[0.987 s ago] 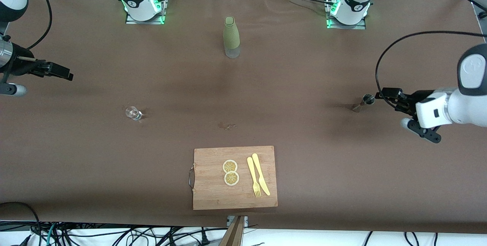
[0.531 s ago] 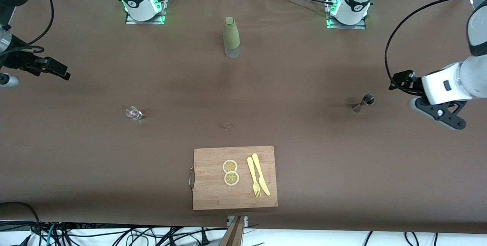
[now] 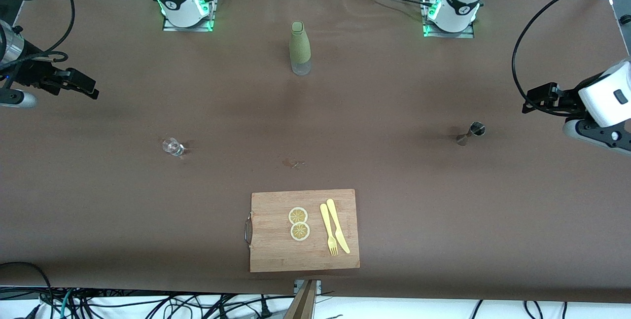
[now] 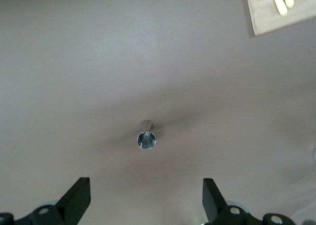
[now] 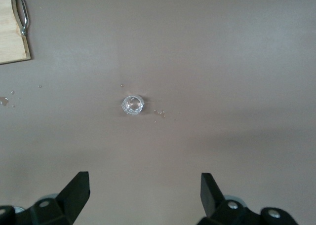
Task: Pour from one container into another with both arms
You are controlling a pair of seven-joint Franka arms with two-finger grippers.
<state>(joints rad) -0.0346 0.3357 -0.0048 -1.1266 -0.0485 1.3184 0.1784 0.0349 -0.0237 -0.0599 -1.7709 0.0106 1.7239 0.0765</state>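
I see jigger point(image 3: 472, 131) upright, mouth up | glass point(image 3: 172, 146) upright | left gripper point(image 4: 146, 198), right gripper point(image 5: 144, 195) wide, over bare table edges point(image 3: 567, 200).

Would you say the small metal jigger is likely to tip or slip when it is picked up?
Probably yes. The metal jigger stands tall on a narrow waist and small base, so a sideways nudge may topple it. Its shiny surface looks slippery. It looks rigid.

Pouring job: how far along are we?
Possibly finished: droplets spot the table, suggesting a pour took place. The small glass and the metal measuring cup both stand upright on the table, not held. Nothing is in hand: the left gripper hangs open above the measuring cup's end, the right gripper open above the glass's end. The glass's contents are unclear.
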